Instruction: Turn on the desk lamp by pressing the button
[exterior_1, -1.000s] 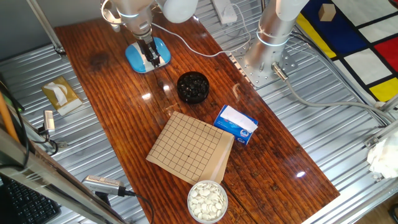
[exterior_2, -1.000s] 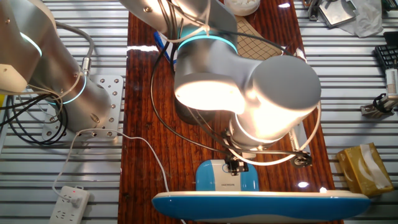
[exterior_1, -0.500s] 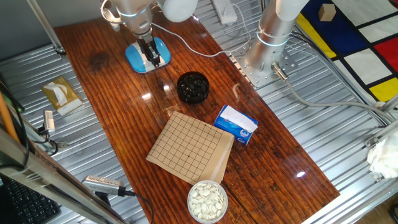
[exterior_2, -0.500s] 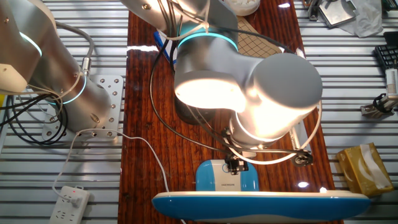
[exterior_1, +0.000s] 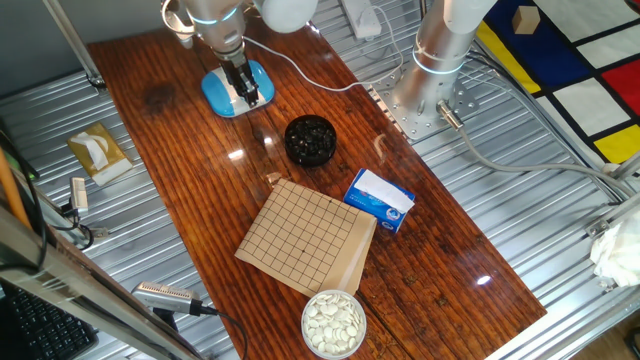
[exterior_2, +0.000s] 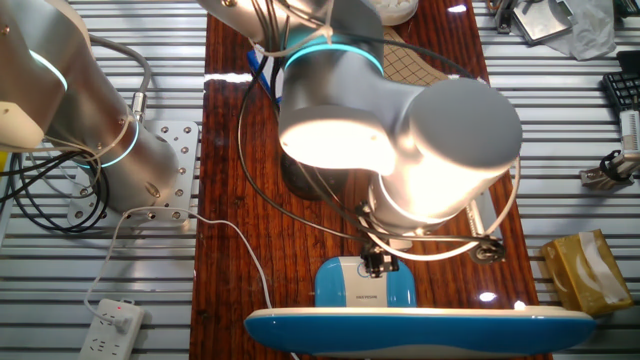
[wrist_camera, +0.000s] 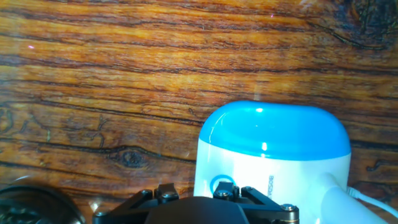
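The desk lamp's round light-blue base (exterior_1: 237, 88) stands at the far end of the wooden table, with its thin white cord (exterior_1: 300, 66) trailing right. My gripper (exterior_1: 243, 92) points down onto the base. In the other fixed view the gripper tip (exterior_2: 377, 264) sits at the white patch of the base (exterior_2: 350, 285), and the lamp's long head (exterior_2: 415, 325) crosses the bottom. In the hand view the base (wrist_camera: 273, 134) fills the right, and the button (wrist_camera: 214, 183), a blue ring on the white patch, lies right at my gripper (wrist_camera: 196, 200). A gap between the fingertips shows.
A black bowl of dark stones (exterior_1: 310, 139) stands close to the lamp. Further along the table are a go board (exterior_1: 305, 237), a blue box (exterior_1: 380, 199) and a bowl of white stones (exterior_1: 333, 322). A tissue box (exterior_1: 98, 152) lies beyond the table's left edge.
The arm's big joint above the lamp has shifted slightly up and right in the other fixed view. The gripper tip stays at the white patch. The lamp has not moved.
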